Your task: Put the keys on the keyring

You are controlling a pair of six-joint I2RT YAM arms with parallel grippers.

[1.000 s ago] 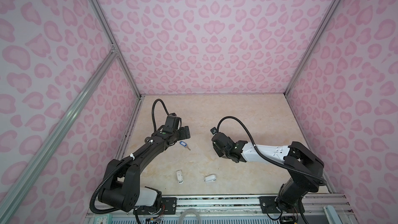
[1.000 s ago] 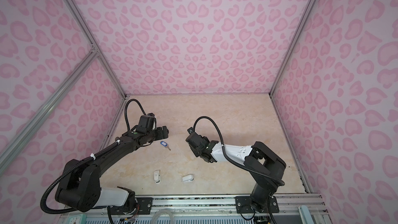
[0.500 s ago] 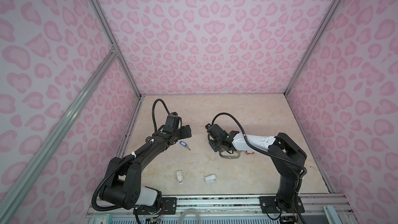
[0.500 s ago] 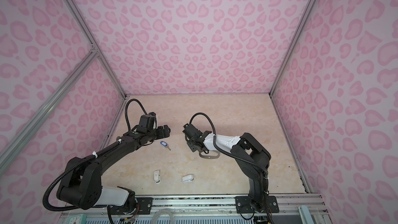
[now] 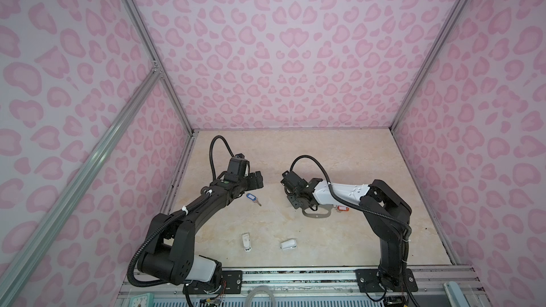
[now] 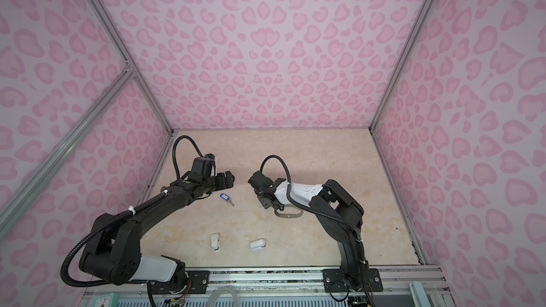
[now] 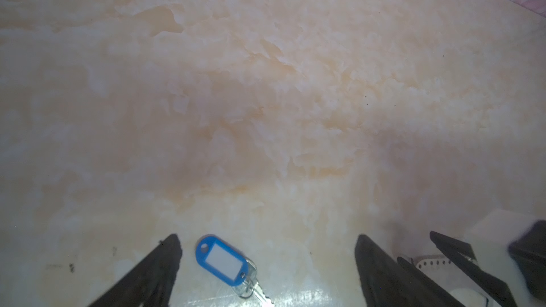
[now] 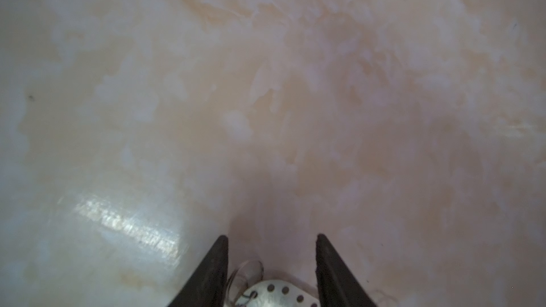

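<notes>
A silver key with a blue tag (image 5: 252, 197) (image 6: 226, 197) lies flat on the marble table. My left gripper (image 5: 257, 181) (image 7: 268, 236) hovers over it, open; in the left wrist view the blue tag (image 7: 221, 259) lies between the fingers, close to one of them. My right gripper (image 5: 297, 203) (image 8: 271, 236) is part open around one end of the grey keyring (image 5: 316, 214) (image 6: 291, 214). The plate's holed edge (image 8: 274, 293) fills the gap between the jaws, with a wire ring (image 8: 248, 270) beside one finger. The orange-tagged key (image 5: 342, 209) lies against the keyring, partly under the right arm.
Two small white plastic objects (image 5: 246, 242) (image 5: 288, 245) lie near the front edge of the table. Pink patterned walls close in the back and both sides. A metal rail (image 5: 295, 279) carries both arm bases at the front.
The right arm has folded its elbow inward, and the keyring and orange tag now show below it. The left gripper has hardly moved over the blue-tagged key.
</notes>
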